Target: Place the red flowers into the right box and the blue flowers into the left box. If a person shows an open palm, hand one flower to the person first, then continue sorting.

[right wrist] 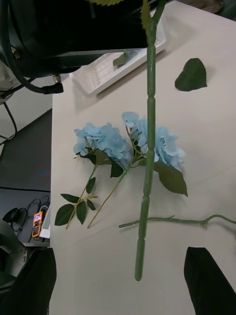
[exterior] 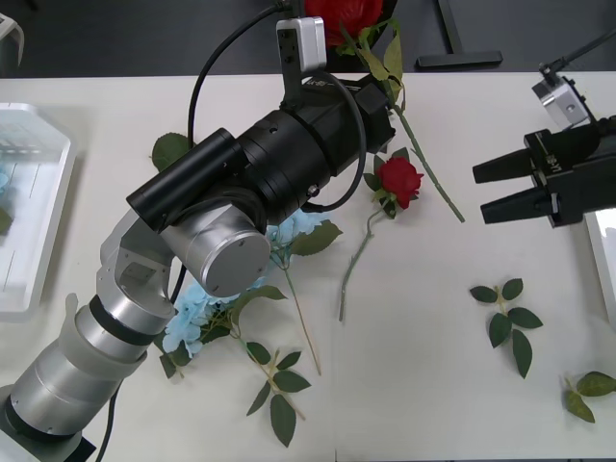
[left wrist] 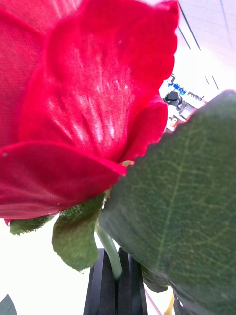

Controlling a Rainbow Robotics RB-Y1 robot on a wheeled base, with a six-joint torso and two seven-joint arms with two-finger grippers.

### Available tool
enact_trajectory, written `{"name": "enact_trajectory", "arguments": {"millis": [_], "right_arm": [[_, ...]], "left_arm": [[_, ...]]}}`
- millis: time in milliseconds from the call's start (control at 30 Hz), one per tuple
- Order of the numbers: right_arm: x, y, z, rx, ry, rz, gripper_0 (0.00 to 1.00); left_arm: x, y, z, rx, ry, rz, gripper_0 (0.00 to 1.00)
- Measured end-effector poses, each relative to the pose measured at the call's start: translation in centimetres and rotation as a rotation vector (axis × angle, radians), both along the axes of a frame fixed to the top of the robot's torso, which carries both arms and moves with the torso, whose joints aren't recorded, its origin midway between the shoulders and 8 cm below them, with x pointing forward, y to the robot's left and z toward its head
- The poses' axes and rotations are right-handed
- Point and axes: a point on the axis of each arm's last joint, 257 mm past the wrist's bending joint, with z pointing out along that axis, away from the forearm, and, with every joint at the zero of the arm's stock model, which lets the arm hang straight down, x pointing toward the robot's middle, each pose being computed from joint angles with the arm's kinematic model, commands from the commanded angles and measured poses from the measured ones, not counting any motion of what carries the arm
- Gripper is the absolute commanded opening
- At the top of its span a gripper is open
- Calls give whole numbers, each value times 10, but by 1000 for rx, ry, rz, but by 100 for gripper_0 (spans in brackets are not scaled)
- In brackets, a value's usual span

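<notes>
Clamped on the stem of a red rose [left wrist: 83, 113], the left gripper [left wrist: 114, 283] has its black fingers pressed together just under the bloom, and it holds the flower up over the far middle of the table, the head at the far edge in the front view [exterior: 344, 16]. At the table's left edge sits the left box [exterior: 43, 207]. Near the left arm lie the blue hydrangeas [right wrist: 125, 142] on the tabletop, stems toward the robot. Just right of them a second red rose [exterior: 398, 181] lies flat with its stem curving toward the robot. Farther right, the right gripper [exterior: 478, 191] hovers with its fingers spread and nothing between them. Beside it, a sliver of the right box [exterior: 606, 245] shows at the table's right edge.
</notes>
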Motion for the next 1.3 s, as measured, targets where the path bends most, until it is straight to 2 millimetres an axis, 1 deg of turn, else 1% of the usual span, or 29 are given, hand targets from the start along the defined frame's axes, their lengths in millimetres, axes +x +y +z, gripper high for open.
{"name": "enact_trajectory", "arguments": {"millis": [167,300,333,400,433,500,533,567,767,1033,1067,1100,1133,1167,1200,1233,1300], "right_arm": [[5,4,-13,-9,-20,-34,76],[11,13,-16,12,-32,-45,76],[13,16,-17,17,-37,-48,68],[16,22,-21,22,-44,-51,44],[17,26,-22,27,-46,-51,37],[18,31,-23,39,-46,-52,15],[18,34,-23,45,-43,-51,9],[18,36,-24,50,-38,-52,0],[22,44,-24,54,33,-110,0],[23,44,-24,46,30,-119,0],[24,44,-25,45,28,-121,0],[25,44,-25,43,26,-124,0],[25,43,-26,41,25,-126,0],[26,43,-26,40,24,-128,0],[26,43,-26,39,22,-131,0],[27,42,-27,35,21,-133,0],[29,40,-30,20,21,-142,0]], "left_arm": [[0,0,0,0,0,0,0],[0,0,0,0,0,0,0],[0,0,0,0,0,0,0],[0,0,0,0,0,0,0],[0,0,0,0,0,0,0],[0,0,0,0,0,0,0],[0,0,0,0,0,0,0],[0,0,0,0,0,0,0],[0,0,0,0,0,0,0],[0,0,0,-1,-1,0,0],[0,0,0,-1,-1,0,1],[0,0,0,-1,-1,0,48],[0,0,0,-1,-1,0,74],[0,0,0,-1,-1,0,81],[0,0,0,-1,-1,0,92],[0,0,0,-1,-1,0,99],[0,0,0,-1,-1,0,100]]}}
